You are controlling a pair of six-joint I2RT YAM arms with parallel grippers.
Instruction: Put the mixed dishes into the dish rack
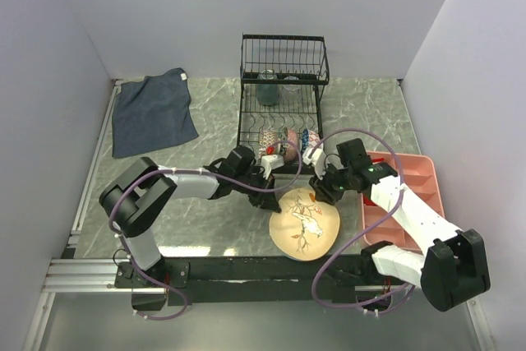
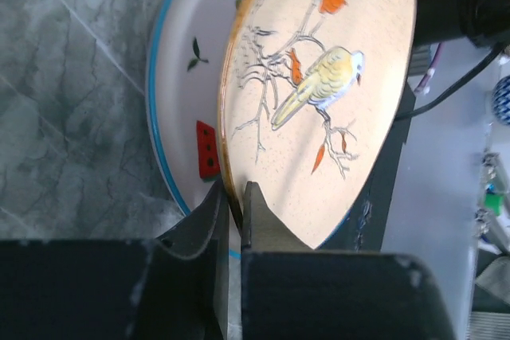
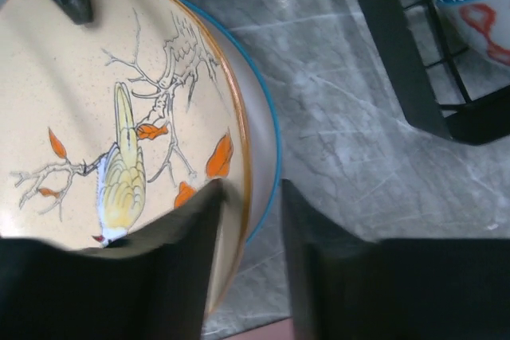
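The peach bird-and-branch plate [image 1: 306,223] is being shown at the near edge of the bench [image 1: 209,125], in front of the dish rack [image 1: 283,59] and outside it, lying over a white plate with a blue rim [image 2: 177,109]. Its left rim is being gripped by the left pincer [image 2: 237,211], whose fingers are being pressed together on the orange-brown edge. The far-right rim is being straddled by the right pincer [image 3: 251,224]: its fingers are being held apart, one over the plate's face and one outside the rim, with a gap showing, so nothing is being clamped there. Whether the peach plate is being lifted clear of the plate beneath cannot be told. In the rack's slotted base, patterned bowls [image 1: 279,139] are being held, and a clear glass [image 1: 268,88] is being carried in the tall back section. A pink compartmented tray [image 1: 411,174] is being seen at the right of the bench, and a dark blue cloth [image 1: 152,113] at the far left.
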